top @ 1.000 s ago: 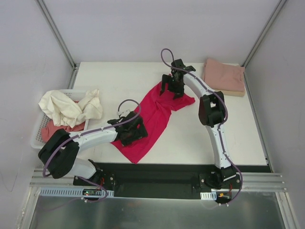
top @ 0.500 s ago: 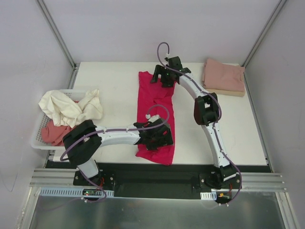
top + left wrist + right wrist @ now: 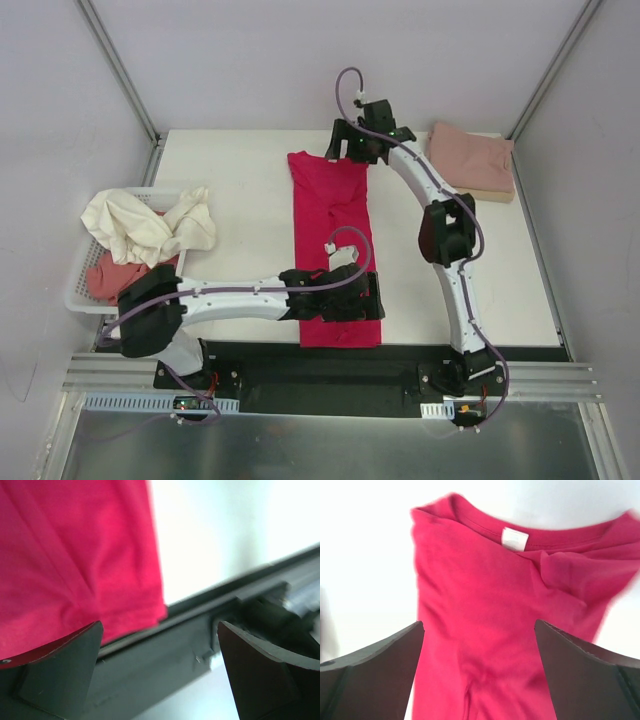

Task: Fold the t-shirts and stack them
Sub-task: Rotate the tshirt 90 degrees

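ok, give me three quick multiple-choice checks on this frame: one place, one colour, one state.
1. Where on the table is the folded pink shirt? A near edge, centre; B far right corner; C far left corner.
2. What colour is the long shirt laid out between the arms? A cream; B tan; C crimson red.
3. How are the left gripper and right gripper? A both open; B both shut; C left shut, right open.
Key: 1 B, the top view shows it at the far right; 2 C, a red strip runs from the far side to the near edge; 3 A, both wrist views show fingers spread wide.
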Robot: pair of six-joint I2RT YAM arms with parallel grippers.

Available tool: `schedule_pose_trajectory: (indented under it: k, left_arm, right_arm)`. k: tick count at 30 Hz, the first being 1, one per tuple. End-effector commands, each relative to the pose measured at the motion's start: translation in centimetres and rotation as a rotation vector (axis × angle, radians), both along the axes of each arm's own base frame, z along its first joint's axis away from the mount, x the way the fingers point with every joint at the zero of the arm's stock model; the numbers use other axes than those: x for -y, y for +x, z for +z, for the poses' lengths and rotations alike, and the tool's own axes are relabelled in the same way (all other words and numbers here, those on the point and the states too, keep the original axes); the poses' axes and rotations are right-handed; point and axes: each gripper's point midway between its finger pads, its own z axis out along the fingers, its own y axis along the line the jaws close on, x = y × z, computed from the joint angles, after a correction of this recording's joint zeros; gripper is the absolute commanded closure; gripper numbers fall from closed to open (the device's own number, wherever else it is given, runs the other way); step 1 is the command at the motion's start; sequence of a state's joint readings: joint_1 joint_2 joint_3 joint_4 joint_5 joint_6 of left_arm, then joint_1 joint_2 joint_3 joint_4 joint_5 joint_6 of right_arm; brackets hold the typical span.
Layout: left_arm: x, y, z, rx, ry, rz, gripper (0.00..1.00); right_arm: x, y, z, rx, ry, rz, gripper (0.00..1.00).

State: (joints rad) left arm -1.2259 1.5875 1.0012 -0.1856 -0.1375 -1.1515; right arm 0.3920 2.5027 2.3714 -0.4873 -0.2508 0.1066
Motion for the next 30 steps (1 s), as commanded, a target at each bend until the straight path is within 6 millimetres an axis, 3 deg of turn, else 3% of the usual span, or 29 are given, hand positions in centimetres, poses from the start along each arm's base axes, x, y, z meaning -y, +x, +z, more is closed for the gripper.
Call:
schedule_pose_trajectory:
  k: [1, 2, 3, 4, 5, 6, 7, 8, 9, 10, 11, 12, 13, 14, 15, 18, 21, 24, 25, 28, 30]
  left_arm:
    - [-1.3, -0.1, 4.7, 0.137, -0.06, -0.029, 0.01]
    - [-1.8, -0.2, 5.9, 0.155, -0.086, -0.034, 0.01]
    - [-2.8, -0.2, 5.6, 0.163, -0.063, -0.025, 0.01]
    - [-4.0, -0.4, 4.9, 0.163, -0.036, -0.022, 0.01]
    - [-4.9, -0.5, 5.5, 0.175, -0.044, -0.016, 0.01]
    - [-6.5, -0.8, 4.6, 0.162, 0.009, -0.004, 0.01]
    - [-8.0, -0.9, 3.5, 0.15, 0.043, 0.025, 0.01]
    - [-8.9, -1.1, 3.6, 0.148, 0.042, 0.033, 0.01]
    - [-10.0, -1.3, 3.0, 0.131, 0.069, 0.051, 0.01]
    - [-11.5, -2.0, 1.6, 0.09, 0.107, 0.066, 0.01]
    - [-12.2, -2.4, 1.7, 0.077, 0.099, 0.067, 0.01]
    - [-12.7, -2.7, 1.2, 0.057, 0.106, 0.075, 0.01]
    - [-13.6, -3.2, 0.1, 0.023, 0.122, 0.091, 0.01]
    - [-13.8, -3.7, -0.2, -0.003, 0.116, 0.088, 0.01]
    - [-14.4, -4.1, -1.1, -0.031, 0.131, 0.097, 0.02]
    - [-15.2, -4.8, -2.3, -0.081, 0.148, 0.111, 0.1]
    - [-15.0, -4.8, -2.7, -0.096, 0.167, 0.115, 0.19]
    - [-14.2, -4.9, -3.1, -0.123, 0.188, 0.098, 0.28]
    - [-14.0, -5.0, -3.2, -0.131, 0.196, 0.092, 0.35]
    - [-13.7, -5.2, -4.2, -0.169, 0.237, 0.086, 0.54]
    - [-13.8, -5.2, -4.9, -0.194, 0.26, 0.098, 0.59]
  right_arm:
    - [3.1, -3.1, 18.4, 0.318, 0.033, -0.026, 0.03]
    - [3.7, -3.9, 18.9, 0.324, 0.03, -0.035, 0.03]
    - [4.2, -4.5, 19.6, 0.341, 0.028, -0.047, 0.03]
    - [5.2, -6.4, 20.1, 0.334, 0.021, -0.057, 0.03]
    - [5.8, -7.4, 20.2, 0.33, 0.01, -0.064, 0.03]
    - [6.8, -8.3, 19.8, 0.317, -0.017, -0.084, 0.03]
    - [8.1, -10.3, 21.3, 0.34, -0.018, -0.103, 0.03]
    - [9.6, -11.7, 17.4, 0.265, -0.082, -0.14, 0.03]
    - [10.5, -13.1, 15.9, 0.232, -0.101, -0.156, 0.03]
    - [11.5, -15.1, 17.1, 0.267, -0.089, -0.164, 0.03]
    - [12.5, -17.3, 12.3, 0.171, -0.129, -0.168, 0.03]
    - [12.8, -18.8, 11.3, 0.15, -0.121, -0.168, 0.03]
    - [13.2, -20.7, 12.0, 0.169, -0.093, -0.165, 0.04]
    - [13.9, -23.1, 8.0, 0.08, -0.117, -0.156, 0.03]
    - [14.4, -24.5, 8.4, 0.098, -0.093, -0.166, 0.03]
    - [15.3, -28.4, 4.7, 0.02, -0.071, -0.192, 0.03]
    - [15.6, -31.5, 2.2, -0.044, -0.041, -0.195, 0.03]
    - [16.1, -33.0, 1.8, -0.047, -0.004, -0.25, 0.03]
    - [16.3, -33.6, 0.8, -0.061, -0.004, -0.257, 0.03]
    - [16.3, -35.1, 0.5, -0.062, 0.001, -0.239, 0.03]
    - [16.8, -36.5, -0.1, -0.085, -0.033, -0.227, 0.03]
